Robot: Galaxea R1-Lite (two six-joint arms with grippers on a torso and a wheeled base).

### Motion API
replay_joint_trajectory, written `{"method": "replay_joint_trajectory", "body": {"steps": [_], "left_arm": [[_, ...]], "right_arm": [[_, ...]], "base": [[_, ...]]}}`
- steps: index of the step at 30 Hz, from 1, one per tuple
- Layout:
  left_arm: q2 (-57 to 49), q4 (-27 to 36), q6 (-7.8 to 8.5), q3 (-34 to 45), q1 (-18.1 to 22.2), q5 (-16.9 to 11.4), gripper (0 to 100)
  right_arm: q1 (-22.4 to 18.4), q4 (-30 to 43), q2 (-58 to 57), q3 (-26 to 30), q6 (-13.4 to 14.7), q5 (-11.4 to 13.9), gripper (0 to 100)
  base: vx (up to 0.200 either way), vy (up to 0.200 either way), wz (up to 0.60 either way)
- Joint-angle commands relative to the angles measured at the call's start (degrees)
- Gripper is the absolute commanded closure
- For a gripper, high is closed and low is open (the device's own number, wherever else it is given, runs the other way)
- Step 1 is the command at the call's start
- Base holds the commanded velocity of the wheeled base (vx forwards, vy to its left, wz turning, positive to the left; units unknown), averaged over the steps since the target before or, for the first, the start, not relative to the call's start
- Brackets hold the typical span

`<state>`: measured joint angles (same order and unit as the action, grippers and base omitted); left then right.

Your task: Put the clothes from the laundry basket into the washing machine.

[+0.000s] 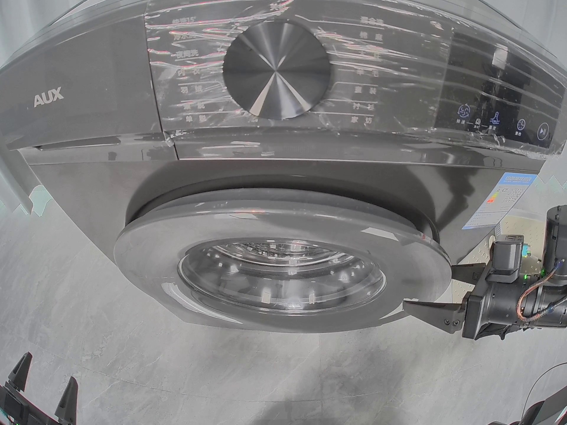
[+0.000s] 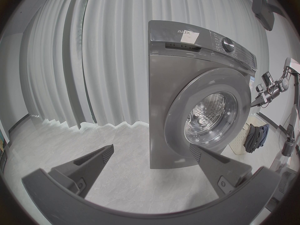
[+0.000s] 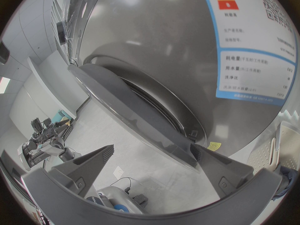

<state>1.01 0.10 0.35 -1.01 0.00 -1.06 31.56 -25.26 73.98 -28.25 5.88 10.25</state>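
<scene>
Right wrist view: R gripper [image 3: 150,149] has fingers spread wide w/ nothing pinched, straddling the door [image 3: 131,110] rim at its right edge. One finger [image 3: 218,169] looks touching or just beside the rim. Head view agrees: R gripper [image 1: 434,290] sits at the door [image 1: 177,231] edge, one finger in front of the rim, the other toward the washer [image 1: 88,90] front. Door looks ajar, w/ a visible gap to the washer front. Drum [image 1: 283,267] seen thru the glass is bare metal.

L gripper [image 1: 48,368] hangs low, well apart from the washer, fingers spread and empty; same in left wrist view, L gripper [image 2: 151,146] over the floor [image 2: 125,153].

Basket [image 2: 238,138] stands on the floor just beside the washer's right side, near the R arm. Dark clothes [image 2: 257,137] are draped over its rim.

Progress, my read: early. Nothing loaded yet, clothes all w/ the basket. Step in hand is prob. pulling the door. Left to do: swing it fully, grab clothes, drop them in the drum, repeat as needed.
</scene>
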Motion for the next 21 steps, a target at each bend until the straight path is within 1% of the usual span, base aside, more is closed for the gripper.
{"method": "replay_joint_trajectory", "body": {"steps": [1,5,10,13,15,16,20,21], "left_arm": [[-0.66,-0.01,0.09,1.01,0.00,0.01,0],[-0.66,-0.01,0.09,0.92,0.00,0.01,0],[-0.66,-0.01,0.09,1.01,0.00,0.09,0],[-0.66,-0.01,0.09,1.01,0.00,0.01,0],[-0.66,-0.01,0.09,1.01,0.00,0.01,0],[-0.66,-0.01,0.09,1.01,0.00,0.01,0],[-0.66,-0.01,0.09,1.01,0.00,0.01,0],[-0.66,-0.01,0.09,1.01,0.00,0.01,0]], "right_arm": [[0.34,0.03,-0.42,2.05,-0.16,0.03,0],[-0.01,0.12,-4.02,5.48,-0.43,0.03,0],[0.69,0.39,-8.07,7.85,-0.08,0.03,0],[-0.27,0.03,-7.45,7.50,-0.08,-0.06,0],[-3.61,-0.05,-7.28,6.45,-0.25,-1.73,0],[-4.67,-0.05,-7.19,6.01,-0.25,-1.99,0],[-5.63,-0.05,-6.13,4.25,-0.34,-2.25,0],[-5.46,-0.05,-6.05,3.99,-0.43,-2.25,0]], "base": [[0.000,0.000,0.00],[0.000,0.000,0.00],[0.000,0.000,0.00],[0.000,0.000,0.00],[0.000,0.000,0.00],[0.000,0.000,0.00],[0.000,0.000,0.00],[-0.200,0.000,0.00]]}}
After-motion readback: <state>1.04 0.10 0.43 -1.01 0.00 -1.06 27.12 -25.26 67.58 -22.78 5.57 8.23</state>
